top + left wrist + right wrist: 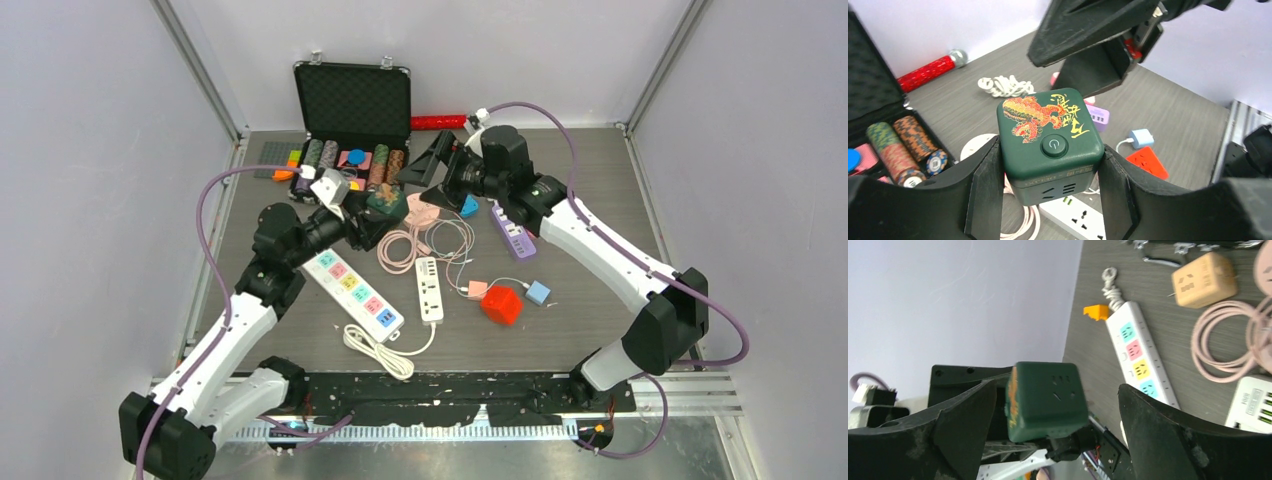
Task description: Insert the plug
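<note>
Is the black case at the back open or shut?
Open. The black case has its lid standing upright, and the poker chips inside show.

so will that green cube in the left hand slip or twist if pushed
Probably rigid: the green cube looks like hard plastic with flat sides, so the fingers of the left hand sit flush. Its smooth faces may be slippery. Gripped on two sides only, it could pivot if pushed off-centre.

The green cube (1048, 135) carries gold Chinese brush characters on its top, beside a red and gold dragon picture; I cannot read them. Its round button (1054, 145) shows a power sign. A thin gold line of letters on the front edge is too small to read.
</note>
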You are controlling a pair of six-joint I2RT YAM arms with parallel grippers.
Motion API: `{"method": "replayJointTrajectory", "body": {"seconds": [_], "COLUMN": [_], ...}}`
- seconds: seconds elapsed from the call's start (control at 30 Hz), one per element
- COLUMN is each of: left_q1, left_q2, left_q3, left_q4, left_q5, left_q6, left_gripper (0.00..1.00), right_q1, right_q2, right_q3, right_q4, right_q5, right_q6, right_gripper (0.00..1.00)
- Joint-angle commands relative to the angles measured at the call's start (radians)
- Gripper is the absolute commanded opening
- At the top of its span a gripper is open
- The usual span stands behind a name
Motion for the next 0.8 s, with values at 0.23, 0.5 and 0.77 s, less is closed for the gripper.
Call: {"method": "replayJointTrajectory", "body": {"seconds": [0.23,0.5,0.77], "left_q1": [0.004,0.004,0.004], "left_q2": [-0.023,-0.049,-0.056], "left_q3": [0.068,0.068,0.124], "left_q4": [0.064,0.05,-0.119], "left_q5": [0.169,0.137,0.055], "left_q6": [-0.009,-0.05,-0.091], "left_gripper": [0.0,0.01,0.8], "right_q1": [0.038,0.043,0.058], "right_q2": [-0.043,-0.043,-0.064], "right_q3": [-0.027,-0.043,-0.046], "right_q4": [0.154,0.167,0.188], "right_q5": [-0.26,-0.312,-0.259], "right_q6": [0.015,0.039,-0.03], "right_gripper": [0.99,0.64,0.25]}}
